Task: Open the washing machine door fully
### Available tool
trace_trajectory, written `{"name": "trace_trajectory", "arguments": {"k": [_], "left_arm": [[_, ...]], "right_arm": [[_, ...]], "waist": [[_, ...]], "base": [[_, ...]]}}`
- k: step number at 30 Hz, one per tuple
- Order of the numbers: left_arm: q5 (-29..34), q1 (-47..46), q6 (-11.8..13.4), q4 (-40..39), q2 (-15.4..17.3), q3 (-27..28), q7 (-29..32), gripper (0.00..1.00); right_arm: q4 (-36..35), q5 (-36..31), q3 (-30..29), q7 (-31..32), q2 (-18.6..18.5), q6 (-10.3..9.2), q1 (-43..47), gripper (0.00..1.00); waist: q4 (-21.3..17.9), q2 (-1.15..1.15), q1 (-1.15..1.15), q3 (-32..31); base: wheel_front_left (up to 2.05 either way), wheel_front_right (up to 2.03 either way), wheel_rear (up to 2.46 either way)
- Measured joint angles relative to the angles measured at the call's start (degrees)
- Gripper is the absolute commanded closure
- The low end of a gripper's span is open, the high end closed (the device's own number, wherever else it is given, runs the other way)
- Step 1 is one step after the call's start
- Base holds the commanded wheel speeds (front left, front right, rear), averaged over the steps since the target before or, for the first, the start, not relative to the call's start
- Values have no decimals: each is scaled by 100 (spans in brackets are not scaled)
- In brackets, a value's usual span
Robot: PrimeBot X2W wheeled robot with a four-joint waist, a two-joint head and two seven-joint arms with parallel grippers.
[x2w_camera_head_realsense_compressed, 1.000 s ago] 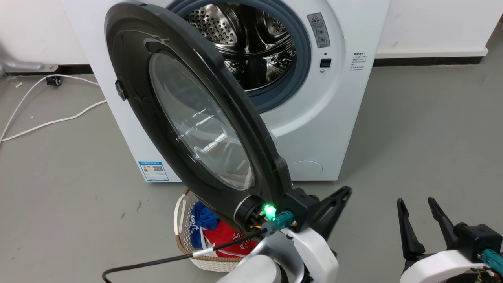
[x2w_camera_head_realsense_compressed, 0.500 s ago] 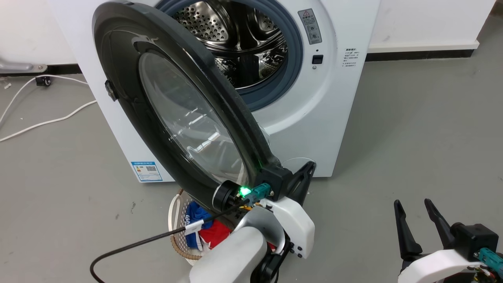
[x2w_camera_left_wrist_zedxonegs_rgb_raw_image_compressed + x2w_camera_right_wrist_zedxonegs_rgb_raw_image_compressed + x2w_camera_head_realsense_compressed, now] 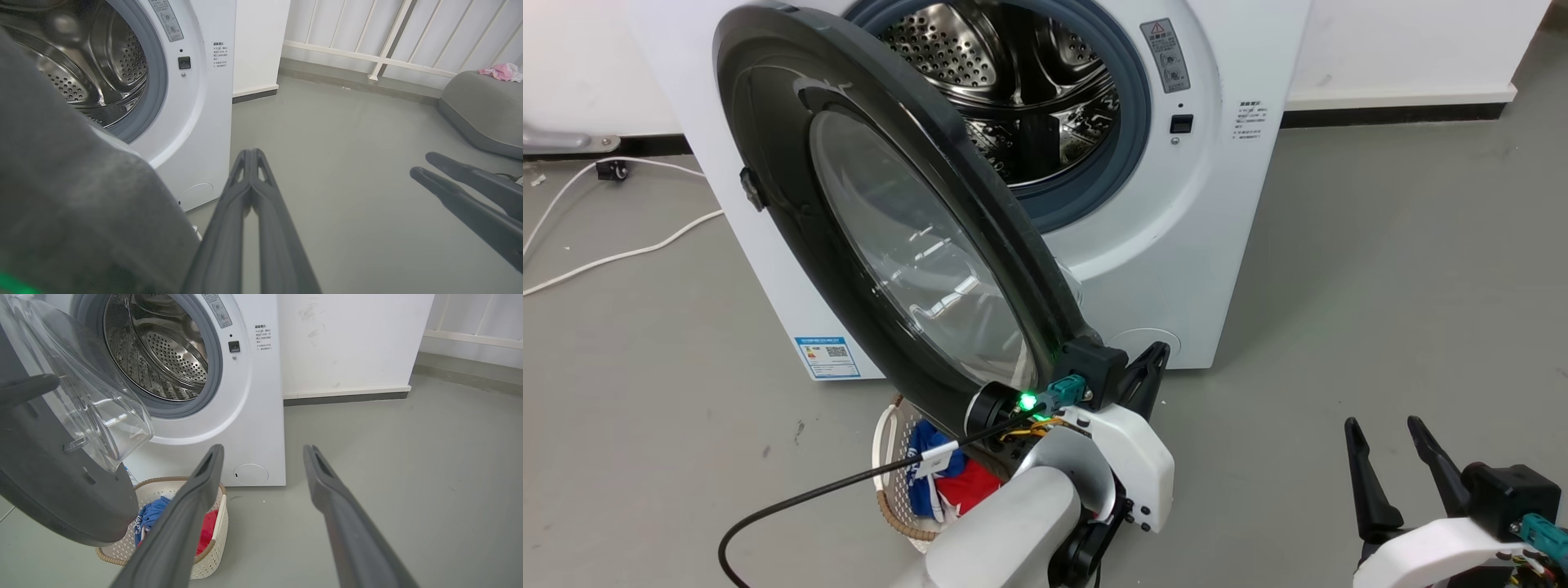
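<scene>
Left pincer (image 3: 251, 153) pinched closed, empty, just beside lower rim of glossy black round door with clear bulging glass window (image 3: 915, 261), half open off white box-shaped washing machine (image 3: 1217, 245). Right pincer (image 3: 263, 448) spread wide, well apart. Right wrist view adds white woven basket (image 3: 212, 549) under door.

Counted: one washer (image 3: 1176, 269), one door (image 3: 907, 245), one drum (image 3: 1013, 73), one basket (image 3: 216, 547), one blue label (image 3: 827, 357), one round cap (image 3: 251, 473), one grey cushion (image 3: 478, 106), one pink cloth (image 3: 500, 71), one left gripper (image 3: 250, 152) and one right gripper (image 3: 1382, 426), making two grippers, with two fingers on each, four fingers in all.
</scene>
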Motion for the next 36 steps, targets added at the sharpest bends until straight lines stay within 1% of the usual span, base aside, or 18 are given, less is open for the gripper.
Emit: {"name": "trace_trajectory", "arguments": {"k": [4, 8, 12, 17, 23, 30, 36], "left_arm": [[-43, 62, 37, -27, 9, 13, -41, 100], [-64, 194, 94, -226, 113, 13, -42, 100], [-31, 394, 169, -595, 343, -19, -46, 100], [56, 704, 271, -1238, 761, -94, -21, 100], [118, 1068, 565, -2014, 1234, -113, 115, 100], [232, 1397, 962, -2822, 1745, -89, 244, 100], [275, 1708, 1304, -3365, 2023, -21, 315, 100]], "right_arm": [[1, 10, -55, 11, 0, 0, 12, 0], [-1, 20, -98, 42, 0, 0, 18, 0], [-21, 51, -147, 48, 0, 0, 44, 0], [-44, 54, -213, 52, 1, 0, 81, 0], [-63, 63, -278, 60, 1, 0, 131, 0], [-79, 87, -312, 101, 1, 0, 138, 0], [-83, 118, -308, 93, 1, 0, 139, 0]], "waist": [[61, 0, 0, -17], [125, 0, 0, -36], [196, 0, 0, -65], [292, 0, 0, -101], [415, 0, 0, -126], [606, 0, 0, -139], [816, 0, 0, -138]], "base": [[0, 0, 0], [0, 0, 0], [0, 0, 0], [0, 0, 0], [0, 0, 0], [0, 0, 0], [0, 0, 0]]}}
